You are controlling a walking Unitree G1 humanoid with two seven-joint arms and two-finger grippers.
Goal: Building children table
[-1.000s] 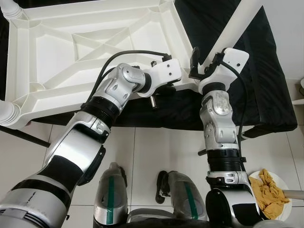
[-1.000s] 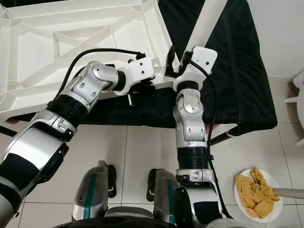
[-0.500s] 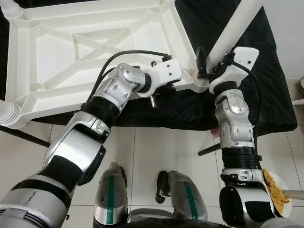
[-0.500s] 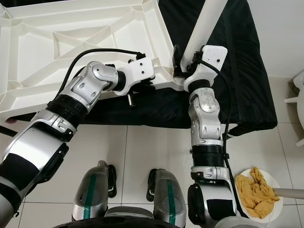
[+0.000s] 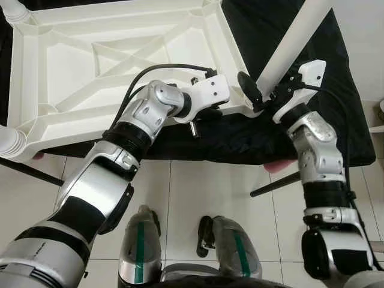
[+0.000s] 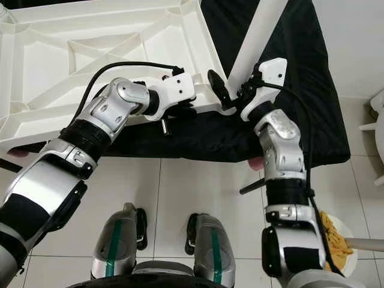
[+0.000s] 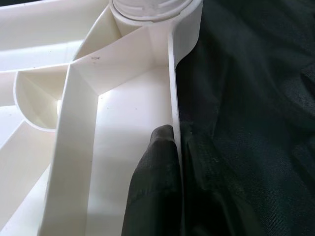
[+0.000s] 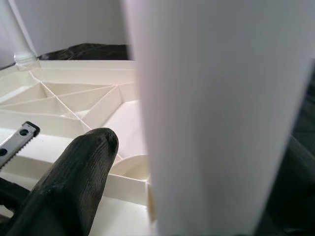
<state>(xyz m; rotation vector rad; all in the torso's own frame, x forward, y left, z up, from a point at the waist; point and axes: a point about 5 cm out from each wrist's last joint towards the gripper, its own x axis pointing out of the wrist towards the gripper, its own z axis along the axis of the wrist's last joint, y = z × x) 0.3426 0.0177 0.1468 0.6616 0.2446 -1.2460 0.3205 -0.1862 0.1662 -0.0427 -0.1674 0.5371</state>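
Tabletop [image 5: 120,60] lies upside down on a black cloth [image 5: 312,90], ribs facing up. Left gripper [image 7: 170,147] is closed on its side rim, near the corner socket. Right gripper [image 5: 259,96] is open around the white leg [image 5: 288,45], the leg upright in the socket at that corner.

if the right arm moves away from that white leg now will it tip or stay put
The white leg likely stays put: it stands upright in the tabletop's corner socket. Smooth and round, it may slip or roll. Looks stiff, probably light plastic.
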